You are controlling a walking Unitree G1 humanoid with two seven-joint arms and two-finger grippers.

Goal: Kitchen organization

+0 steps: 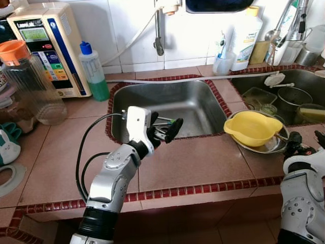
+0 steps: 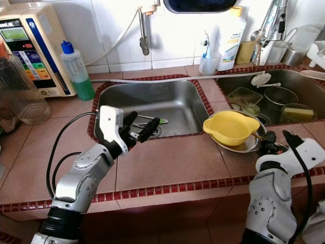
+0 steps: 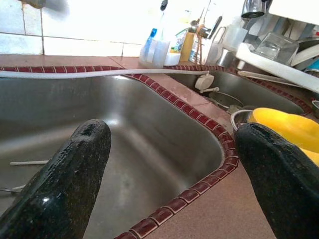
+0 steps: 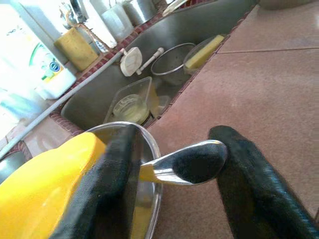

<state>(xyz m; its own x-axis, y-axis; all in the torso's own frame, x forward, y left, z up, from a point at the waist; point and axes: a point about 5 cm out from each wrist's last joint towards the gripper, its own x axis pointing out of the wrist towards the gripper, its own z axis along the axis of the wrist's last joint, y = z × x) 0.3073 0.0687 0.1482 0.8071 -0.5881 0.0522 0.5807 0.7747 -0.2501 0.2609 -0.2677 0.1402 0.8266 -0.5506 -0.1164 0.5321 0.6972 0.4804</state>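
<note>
Two stainless steel sink basins: left one (image 1: 188, 101), right one (image 1: 299, 81) at 3 o'clock of it. One yellow plastic bowl (image 1: 251, 127), sitting in one shiny metal bowl (image 1: 269, 147). One green-liquid bottle with blue cap (image 1: 94, 71). One white detergent bottle with yellow cap (image 1: 245, 40). One clear jar with orange lid (image 1: 28, 81). One beige water-purifier box (image 1: 51, 46). One yellow sponge (image 2: 298, 113). One round wire strainer (image 2: 280, 96). One white hose (image 1: 193, 79). Two robot grippers, two black fingers (image 3: 65, 189) each.

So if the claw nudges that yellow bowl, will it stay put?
Probably not. The yellow bowl looks like thin, light plastic and sits tilted inside a metal bowl, so it may slide or rock. A spoon handle under its rim could also lever it.
</note>
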